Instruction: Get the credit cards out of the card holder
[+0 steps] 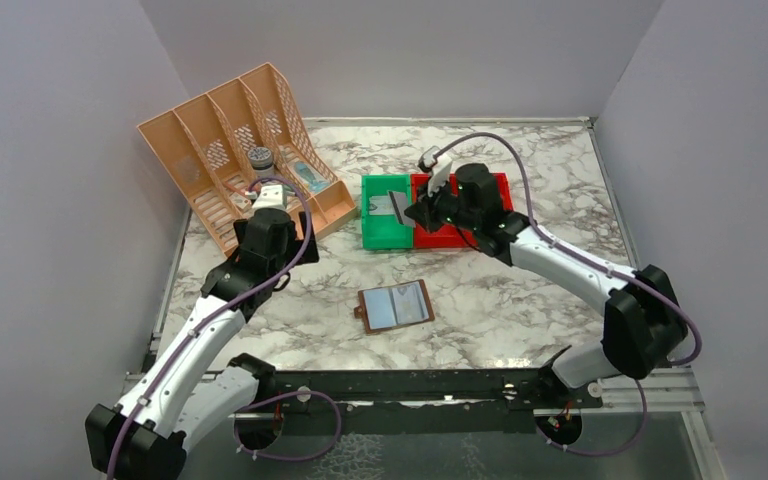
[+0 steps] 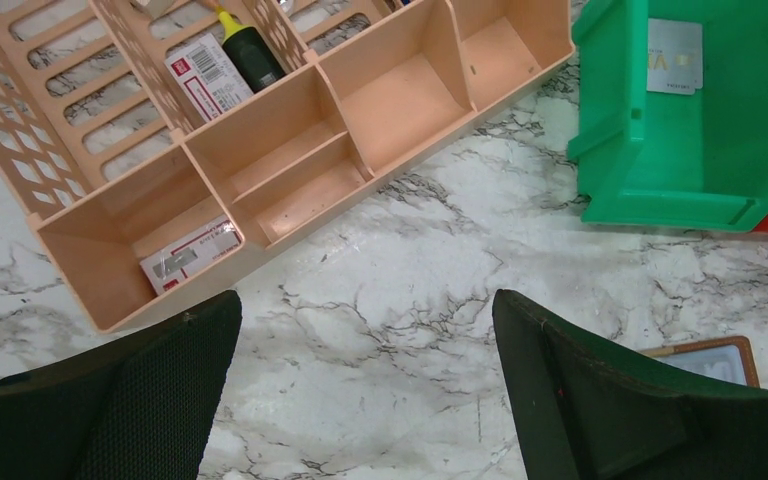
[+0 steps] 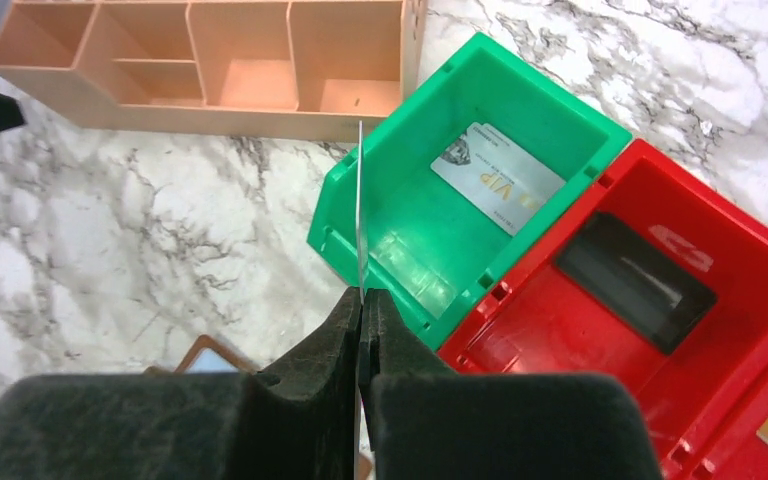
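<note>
The brown card holder point(image 1: 396, 306) lies open on the marble, pale grey-blue lining up. My right gripper point(image 3: 362, 295) is shut on a thin credit card point(image 3: 360, 210), seen edge-on and held upright over the near rim of the green bin point(image 3: 332, 238). From above, that card point(image 1: 397, 205) hangs at the green bin's right side. Another pale card marked VIP point(image 3: 498, 178) lies flat in the green bin. My left gripper point(image 2: 365, 340) is open over bare marble, in front of the peach organiser, with nothing between its fingers. One corner of the card holder point(image 2: 705, 358) shows by its right finger.
A peach desk organiser point(image 1: 245, 150) at the back left holds small boxes and a marker. A red bin point(image 1: 460, 238) adjoins the green bin point(image 1: 385, 232) and holds a dark card point(image 3: 635, 280). Grey walls enclose the table on three sides.
</note>
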Motion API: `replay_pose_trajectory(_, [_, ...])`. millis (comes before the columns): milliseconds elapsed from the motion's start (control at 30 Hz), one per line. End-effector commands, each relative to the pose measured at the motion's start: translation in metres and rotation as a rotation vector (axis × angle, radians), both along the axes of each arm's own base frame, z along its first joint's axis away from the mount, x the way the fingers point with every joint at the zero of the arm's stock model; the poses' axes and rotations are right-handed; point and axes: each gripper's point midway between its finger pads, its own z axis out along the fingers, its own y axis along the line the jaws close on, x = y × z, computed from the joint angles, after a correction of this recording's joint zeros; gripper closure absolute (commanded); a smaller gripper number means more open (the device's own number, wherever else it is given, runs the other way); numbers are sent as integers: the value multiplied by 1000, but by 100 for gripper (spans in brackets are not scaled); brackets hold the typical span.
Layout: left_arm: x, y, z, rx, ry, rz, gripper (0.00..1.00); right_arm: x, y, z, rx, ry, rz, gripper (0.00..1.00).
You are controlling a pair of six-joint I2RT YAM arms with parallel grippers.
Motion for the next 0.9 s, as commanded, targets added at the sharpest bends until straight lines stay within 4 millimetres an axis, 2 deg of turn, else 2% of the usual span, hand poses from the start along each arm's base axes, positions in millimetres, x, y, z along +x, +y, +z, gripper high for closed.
replay_pose_trajectory(0, [-3, 15, 8, 33, -36, 50, 1, 30, -4, -16, -218, -62, -78, 99])
replay_pose_trajectory(33, [-4, 15, 9, 32, -40, 53, 1, 36, 3, -13, -245, -85, -73, 99])
replay_pose_trajectory(133, [-5, 18, 15, 29, -61, 65, 1, 44, 20, -21, -337, -130, -30, 99])
replay_pose_trajectory(367, [-8, 24, 23, 25, -99, 89, 1, 71, 36, -40, -478, -207, 4, 99])
replay_pose_trajectory(633, [-8, 24, 25, 24, -105, 87, 1, 85, 42, -71, -638, -267, 90, 99])
replay_pose_trajectory(867, [-10, 26, 27, 22, -115, 91, 1, 100, 43, -78, -720, -362, 118, 99])
